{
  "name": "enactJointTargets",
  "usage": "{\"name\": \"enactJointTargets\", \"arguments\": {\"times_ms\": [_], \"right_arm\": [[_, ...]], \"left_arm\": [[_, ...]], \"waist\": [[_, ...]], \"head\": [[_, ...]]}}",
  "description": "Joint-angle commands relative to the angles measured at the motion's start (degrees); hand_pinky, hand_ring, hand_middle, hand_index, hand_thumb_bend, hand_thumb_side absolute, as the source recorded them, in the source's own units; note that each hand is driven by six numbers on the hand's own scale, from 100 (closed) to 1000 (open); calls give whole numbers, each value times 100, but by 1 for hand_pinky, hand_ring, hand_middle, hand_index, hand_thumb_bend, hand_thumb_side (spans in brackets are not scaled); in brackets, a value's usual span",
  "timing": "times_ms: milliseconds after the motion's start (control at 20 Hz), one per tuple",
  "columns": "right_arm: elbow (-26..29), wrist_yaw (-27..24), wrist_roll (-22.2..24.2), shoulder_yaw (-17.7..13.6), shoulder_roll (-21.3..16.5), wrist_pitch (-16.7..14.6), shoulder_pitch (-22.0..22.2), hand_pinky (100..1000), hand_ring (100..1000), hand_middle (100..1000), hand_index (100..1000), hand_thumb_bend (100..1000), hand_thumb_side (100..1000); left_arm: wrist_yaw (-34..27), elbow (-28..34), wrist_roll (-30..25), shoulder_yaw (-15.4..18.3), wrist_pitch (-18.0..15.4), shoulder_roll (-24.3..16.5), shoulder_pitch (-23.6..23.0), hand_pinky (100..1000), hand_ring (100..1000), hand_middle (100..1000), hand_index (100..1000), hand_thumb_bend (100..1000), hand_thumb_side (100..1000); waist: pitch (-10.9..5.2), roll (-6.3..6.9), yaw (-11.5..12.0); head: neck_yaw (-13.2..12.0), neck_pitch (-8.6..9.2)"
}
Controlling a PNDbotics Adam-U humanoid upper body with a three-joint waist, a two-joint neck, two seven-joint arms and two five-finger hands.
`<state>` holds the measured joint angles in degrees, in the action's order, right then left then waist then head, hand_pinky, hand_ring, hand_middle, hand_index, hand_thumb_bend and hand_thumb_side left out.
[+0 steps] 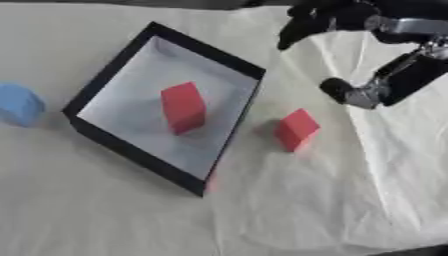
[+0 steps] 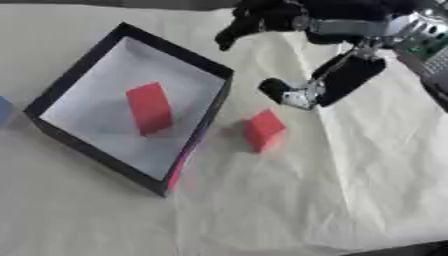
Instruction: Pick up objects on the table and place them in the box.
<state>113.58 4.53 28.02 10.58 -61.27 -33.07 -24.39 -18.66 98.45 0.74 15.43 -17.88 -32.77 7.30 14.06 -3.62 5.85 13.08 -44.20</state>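
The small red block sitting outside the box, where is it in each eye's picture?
Left eye view: the small red block sits right of centre on the cream cloth, just right of the box.
Right eye view: the same block shows nearer the centre.
Shared landmark: the black-walled box with a white floor, holding a taller red block, lies directly left of it in both.

A: What lies in the black-walled, white-floored square box (image 1: 112, 75)?
B: One red rectangular block (image 1: 183, 107), standing on the floor; a second, smaller red block (image 1: 297, 129) sits outside on the cream cloth-covered table (image 1: 289, 210), just beside the box's right wall.
A: And the robot?
B: Its black right hand (image 1: 350, 55) hangs above the small block, fingers spread, touching nothing; a pale blue flat-faced block (image 1: 17, 104) rests at the left edge.
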Motion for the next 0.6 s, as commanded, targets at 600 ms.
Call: {"name": "enactJointTargets", "arguments": {"times_ms": [600], "right_arm": [[101,1418,-113,191,-278,-69,749,960,873,814,982,100,342]], "left_arm": [[1,-3,-115,-17,3,-151,55,854,893,789,750,100,678]], "waist": [[1,101,-2]], "head": [[12,8]]}}
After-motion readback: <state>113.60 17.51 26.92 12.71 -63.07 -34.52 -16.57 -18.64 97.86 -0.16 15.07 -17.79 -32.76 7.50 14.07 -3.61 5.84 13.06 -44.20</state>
